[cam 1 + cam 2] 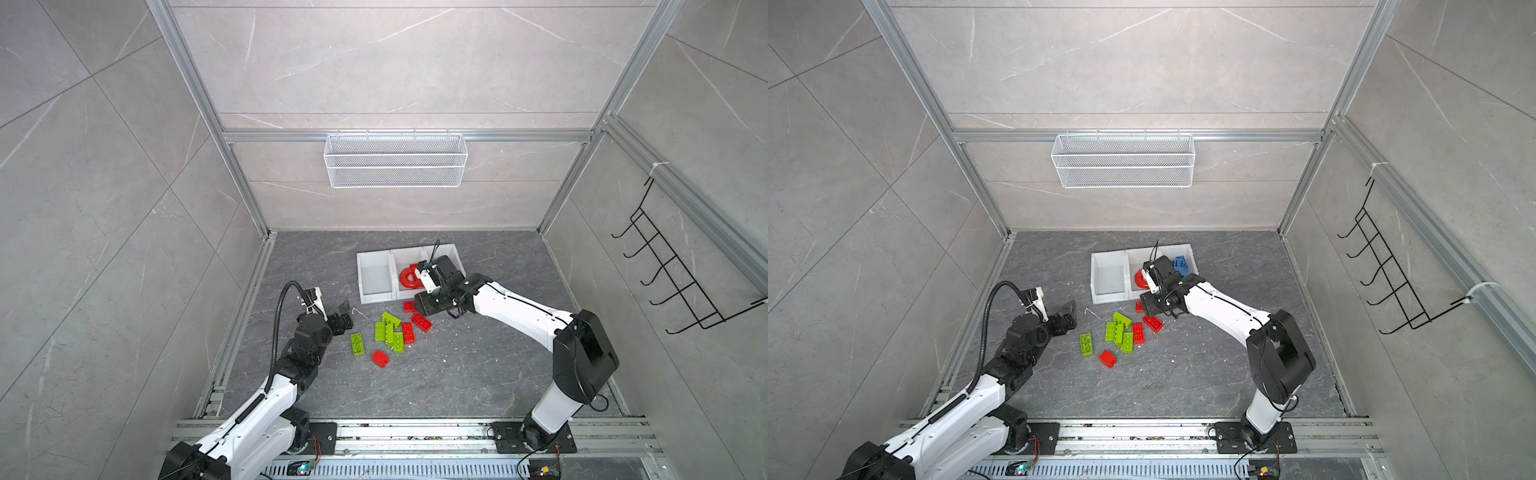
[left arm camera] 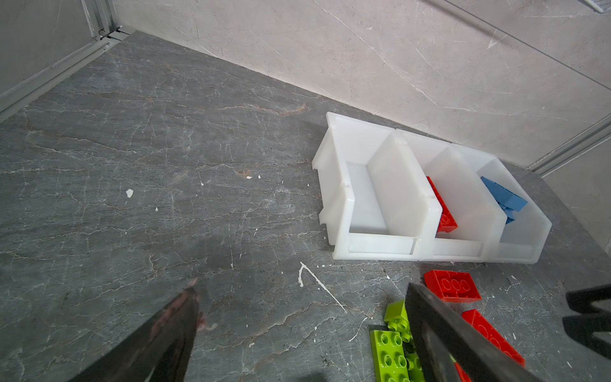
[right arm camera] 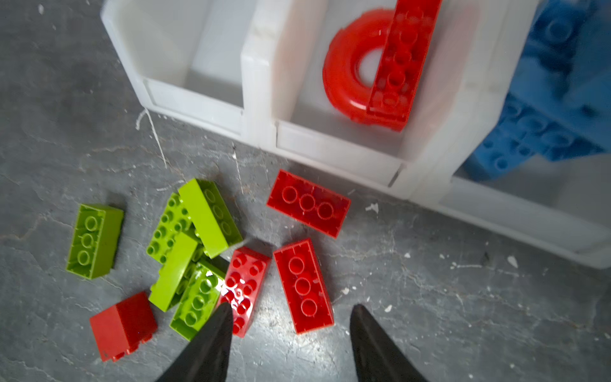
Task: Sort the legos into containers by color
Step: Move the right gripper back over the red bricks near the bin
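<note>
Right gripper (image 3: 291, 307) fingers apart, nothing between them, above the loose legos (image 3: 211, 215); green and red bricks clustered tight on the floor (image 3: 429, 314), just in front of the containers (image 3: 337, 148); nearest red brick (image 3: 309, 202) close to the middle bin's low front edge, not touching; red arch (image 3: 344, 89) in the middle bin, blue bricks (image 3: 545, 125) in the end bin nearest the right arm; left gripper (image 2: 301, 287) spread wide, holding nothing, at the pile's left edge; open floor from there to the side rail (image 2: 49, 77).

No legible text, no labels, no brands, no numbers
</note>
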